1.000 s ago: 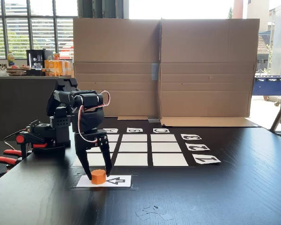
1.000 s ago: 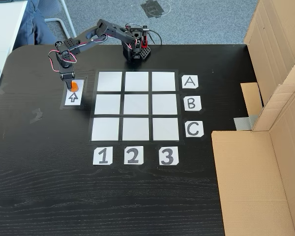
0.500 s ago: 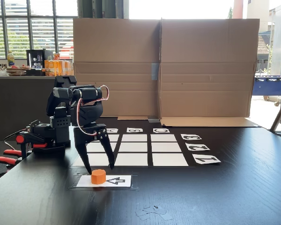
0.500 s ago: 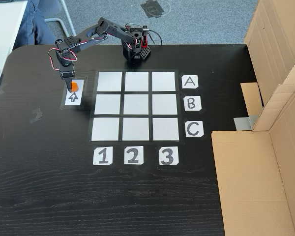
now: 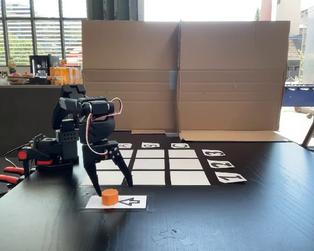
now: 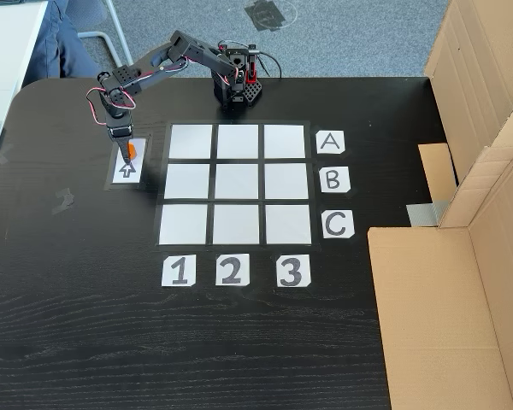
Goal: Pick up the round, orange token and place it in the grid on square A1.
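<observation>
- Hovering fingers [image 5: 112,189] are spread wide above the round, orange token [image 5: 110,196], lower left of frame.
- Token is seated on the arrow card [image 5: 131,202], beside the grid [image 6: 236,184].

Token [image 5: 110,196] was bright orange, sat on white card [image 5: 130,202] w/ black arrow. Grid [image 6: 236,186]: white squares, black gaps; beside grid, white label cards [image 6: 333,141] w/ black letters & nos. Table [image 5: 240,219] black, wood-grain. Arm [image 6: 154,65] black w/ red/white wires. Behind grid, plain brown cardboard [image 5: 183,73].
</observation>
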